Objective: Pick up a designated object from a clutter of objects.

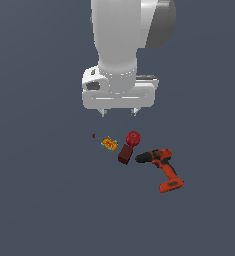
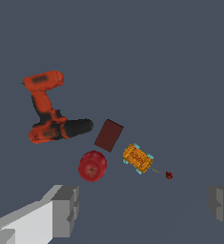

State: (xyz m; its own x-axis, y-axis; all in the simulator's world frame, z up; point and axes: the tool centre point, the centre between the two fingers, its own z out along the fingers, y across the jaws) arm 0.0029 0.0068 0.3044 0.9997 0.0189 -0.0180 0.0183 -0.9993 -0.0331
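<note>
Red and glossy, the apple [image 1: 133, 138] sits close to the dark box [image 1: 124, 154], near the drill [image 1: 161, 167]; the gripper [image 1: 119, 113] hovers above, jaws wide, empty; a descending finger may strike the box.

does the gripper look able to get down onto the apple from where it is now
Probably yes: the gripper hangs open above the apple, nothing over it. The dark red-brown box sits close beside, so finger room is tight there.

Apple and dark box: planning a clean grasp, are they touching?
Apart. The wrist view shows bare floor between the apple and the dark box.
</note>
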